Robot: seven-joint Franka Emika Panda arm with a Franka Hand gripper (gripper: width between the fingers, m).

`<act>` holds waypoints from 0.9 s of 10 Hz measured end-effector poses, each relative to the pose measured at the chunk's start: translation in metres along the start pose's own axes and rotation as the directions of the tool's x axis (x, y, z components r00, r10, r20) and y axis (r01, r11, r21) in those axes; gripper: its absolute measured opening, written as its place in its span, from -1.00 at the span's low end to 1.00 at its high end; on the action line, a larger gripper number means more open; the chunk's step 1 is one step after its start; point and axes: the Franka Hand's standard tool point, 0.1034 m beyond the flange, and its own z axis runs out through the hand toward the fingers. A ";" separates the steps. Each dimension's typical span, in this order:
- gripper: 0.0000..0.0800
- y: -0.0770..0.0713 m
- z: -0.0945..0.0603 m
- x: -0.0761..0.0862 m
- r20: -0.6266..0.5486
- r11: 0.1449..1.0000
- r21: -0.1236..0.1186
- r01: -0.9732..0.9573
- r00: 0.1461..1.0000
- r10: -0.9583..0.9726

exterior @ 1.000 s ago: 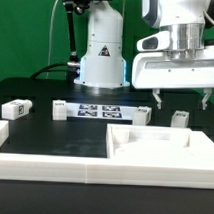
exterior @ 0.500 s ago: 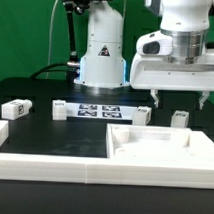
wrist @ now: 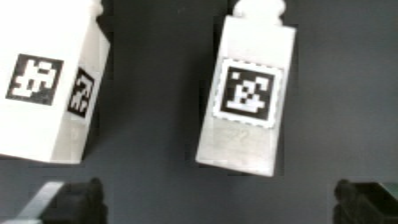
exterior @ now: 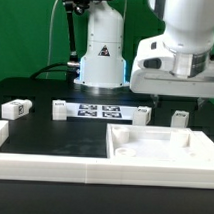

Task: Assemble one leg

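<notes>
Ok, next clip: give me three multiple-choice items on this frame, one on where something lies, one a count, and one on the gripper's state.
1. In the exterior view, where is the marker board?
A. lying flat just in front of the robot's base
B. standing on edge at the exterior view's far left
C. lifted into the air

2. How many tagged white parts show in the wrist view?
A. one
B. two
C. four

3. How does the gripper stand?
A. open, holding nothing
B. shut on the leg
C. shut on the marker board

Key:
1 A: the board lies flat directly before the base.
2 B: the wrist view shows the leg and a second tagged block.
3 A: the fingertips sit wide apart and touch nothing.
</notes>
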 end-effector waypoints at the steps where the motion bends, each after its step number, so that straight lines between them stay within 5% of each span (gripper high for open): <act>1: 0.62 -0.002 0.002 0.001 0.052 1.000 -0.006 0.001 0.999 0.000; 6: 0.62 -0.001 0.023 0.001 0.368 0.999 -0.042 0.001 0.930 0.015; 9: 0.62 -0.001 0.039 0.000 0.360 0.999 -0.052 -0.011 0.933 0.029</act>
